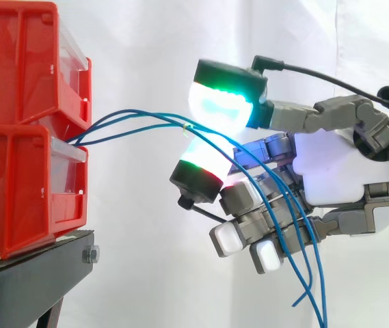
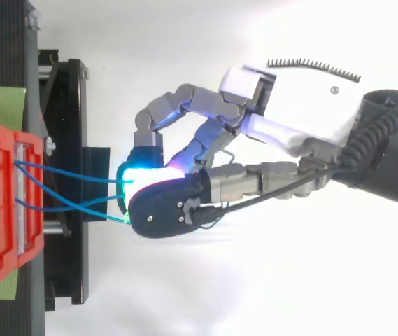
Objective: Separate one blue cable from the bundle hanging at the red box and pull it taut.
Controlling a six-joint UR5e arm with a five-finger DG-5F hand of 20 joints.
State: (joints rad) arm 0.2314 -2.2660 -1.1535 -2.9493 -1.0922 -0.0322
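Since the blue cables point(image 1: 129, 117) ran bunched from the front of the red box point(image 1: 16, 184), at the black stand's point(image 1: 30, 283) edge, into one pinch, a pull looked likely to drag several at once, or let them slip. The hand point(image 1: 338, 171) stood level, pointing toward the box, two glowing fingers point(image 1: 225, 96) closed on the strands, the others curled beneath.

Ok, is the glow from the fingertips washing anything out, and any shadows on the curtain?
Side view: the hand's upper fingertip pad blooms white at its middle, yet the blue cables stand out against the white curtain, which carries no hard shadow. Top view: cyan-white glare at the pads hides where the cables meet them.
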